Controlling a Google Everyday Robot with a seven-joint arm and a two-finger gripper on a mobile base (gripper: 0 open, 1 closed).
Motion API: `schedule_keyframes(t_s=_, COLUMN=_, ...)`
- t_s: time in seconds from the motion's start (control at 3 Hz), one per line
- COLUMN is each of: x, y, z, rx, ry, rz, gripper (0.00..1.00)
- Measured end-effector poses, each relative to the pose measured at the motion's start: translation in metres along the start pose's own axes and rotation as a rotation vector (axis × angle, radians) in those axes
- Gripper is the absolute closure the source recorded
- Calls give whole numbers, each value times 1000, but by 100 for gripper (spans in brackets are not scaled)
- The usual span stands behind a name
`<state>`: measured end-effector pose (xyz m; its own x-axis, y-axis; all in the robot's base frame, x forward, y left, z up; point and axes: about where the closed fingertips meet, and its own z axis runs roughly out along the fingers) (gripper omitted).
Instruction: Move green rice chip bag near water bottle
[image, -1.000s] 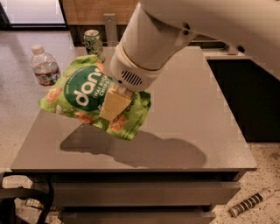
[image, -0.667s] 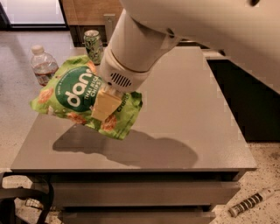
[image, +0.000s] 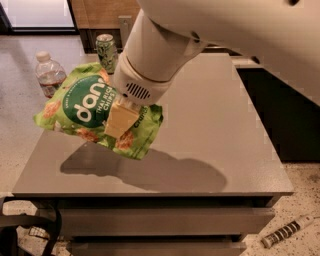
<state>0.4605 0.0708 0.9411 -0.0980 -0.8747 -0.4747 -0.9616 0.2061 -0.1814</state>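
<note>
Camera view, single frame. The green rice chip bag (image: 87, 107) is shown held clear of the table (image: 225, 130), over its left half, with its shadow (image: 145, 170) cast on the surface beneath. Compared with the preceding second, the bag has been carried a short way leftward, so that its upper left edge is now seen just beside the water bottle (image: 49, 74) in the picture. The bottle itself stands on the pale floor beyond the table's far left corner, and a green drink can (image: 106, 50) stands at the far edge of the table. The transport stage of the task is judged to be well advanced. What is left is thought to be the rest of the release at the table's left edge, nearest the bottle.

The gripper (image: 119, 122) is located at the bag's right-hand part, over its printed face. The jaws are opening on the pouch: one cream finger is laid flat across the front of the foil, while the opposing one is hidden behind it. The arm is brought in from the upper right, its thick white wrist angled down and to the left, so that much of the table's rear is masked. The bag is tilted, with its lower right corner hanging lowest.
</note>
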Motion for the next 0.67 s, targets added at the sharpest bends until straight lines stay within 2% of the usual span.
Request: schedule_keyframes(t_s=0.67, x=-2, y=2, z=-2, rx=3, ry=-1, rz=-5, gripper=25)
